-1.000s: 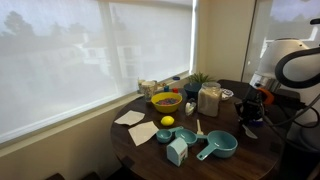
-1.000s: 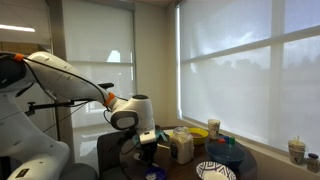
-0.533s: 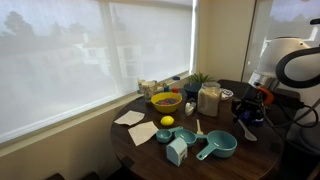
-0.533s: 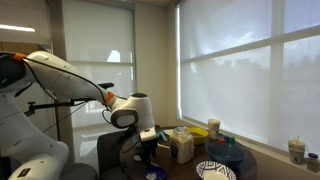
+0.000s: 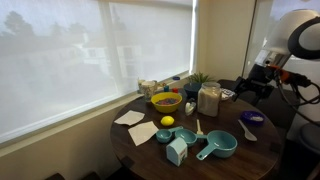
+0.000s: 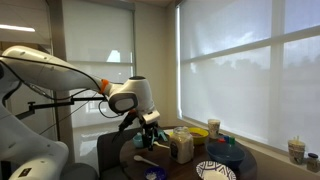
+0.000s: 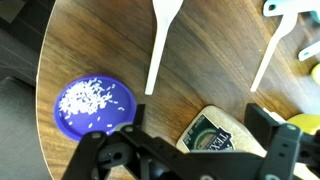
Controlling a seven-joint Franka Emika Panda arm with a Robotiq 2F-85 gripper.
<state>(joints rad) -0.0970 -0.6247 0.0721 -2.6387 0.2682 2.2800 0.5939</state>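
Round dark wood table [image 5: 132, 155] by window, roller blinds [image 5: 90, 50] down.
- Gripper [image 5: 252, 88]: hung above table edge, jaws spread wide, nothing held.
- Purple dish [image 7: 93, 105]: 1, white grains inside, on table just below gripper.
- White spoons [image 7: 160, 40]: 2 in wrist view, lying apart.
- Jar [image 7: 212, 133]: 1, dark emblem, lettering unreadable, lower part hidden by gripper.
- Teal scoops [image 5: 217, 147]: 3.
- Lemon [image 5: 167, 121]: 1.

Both exterior views share table [image 5: 250, 152]; wrist view looks down.
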